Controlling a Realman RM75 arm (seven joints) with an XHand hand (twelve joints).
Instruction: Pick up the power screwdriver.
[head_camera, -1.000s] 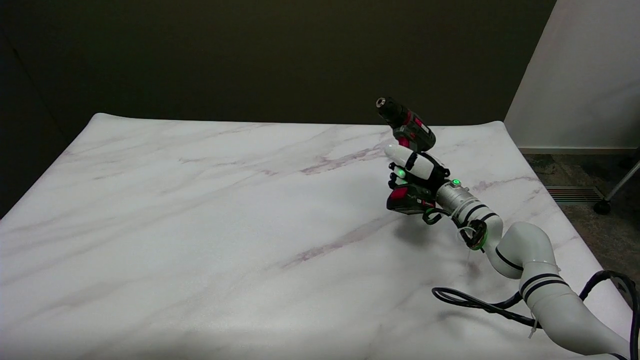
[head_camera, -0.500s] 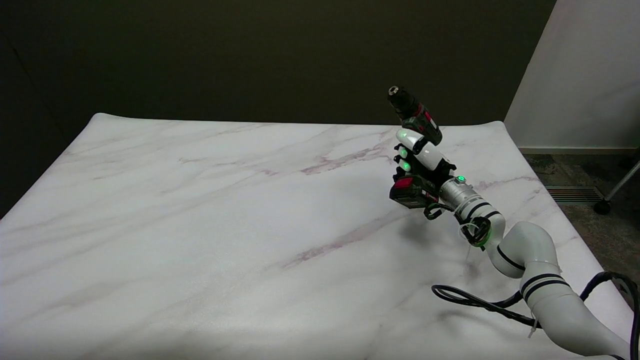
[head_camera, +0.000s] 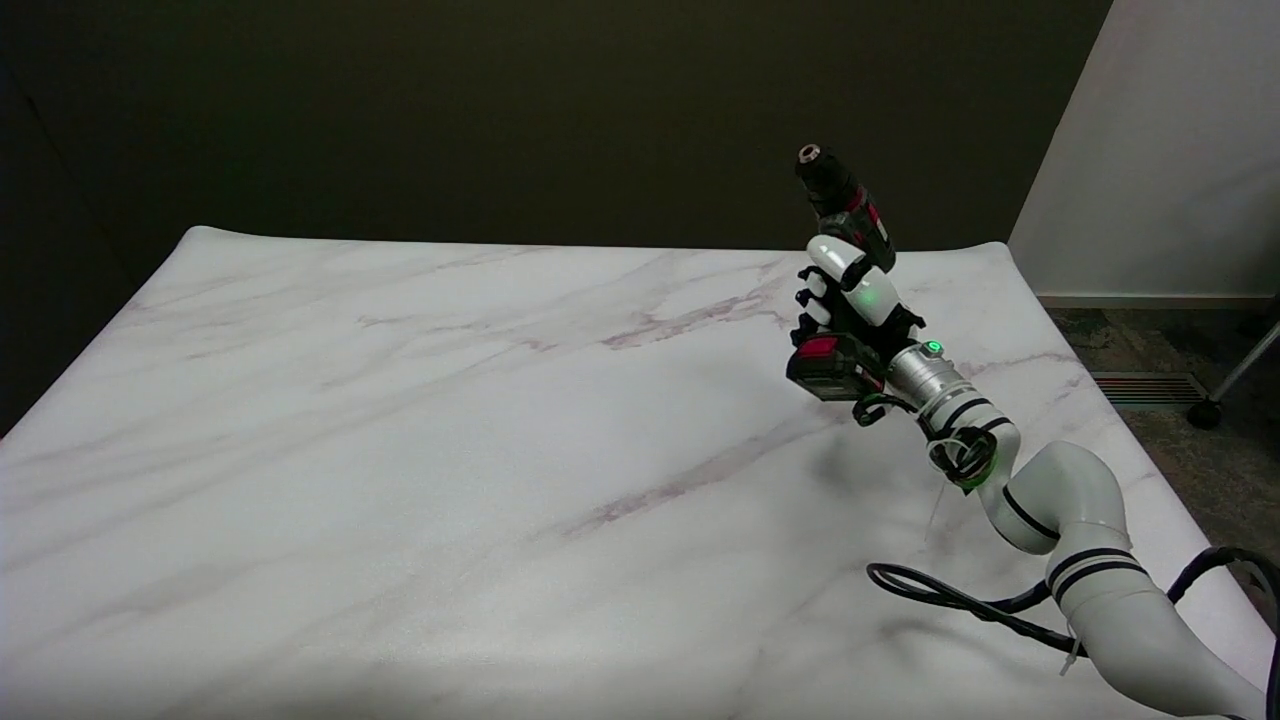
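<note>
Gripping the power screwdriver (head_camera: 838, 215) tight, the right hand (head_camera: 853, 300) has its fingers wrapped around the tool's handle, clamped on it, and the whole thing is up in the air, clear of the marble-patterned surface (head_camera: 450, 420). Look at that angle: the chuck end points up and slightly to the left, set against the dark wall behind, while the red-and-black battery block (head_camera: 828, 367) sits at the bottom, just below the fingers. The tool is mostly upright, leaning a little to the left. A soft shadow (head_camera: 850, 465) lies on the marble beneath it, near the right edge. The white arm (head_camera: 1060, 500) bends in from the lower right, with a green light glowing at the wrist (head_camera: 933, 348) and another on the back of the hand. A black cable (head_camera: 940, 595) loops on the surface beside the arm, down near the lower right. Off past the right edge of the surface there's a pale wall panel (head_camera: 1170, 150), a patch of dark floor and a caster wheel (head_camera: 1203, 415) on a metal leg. How many fingers actually bear on the handle I can't make out from here; they're bunched close against it.
</note>
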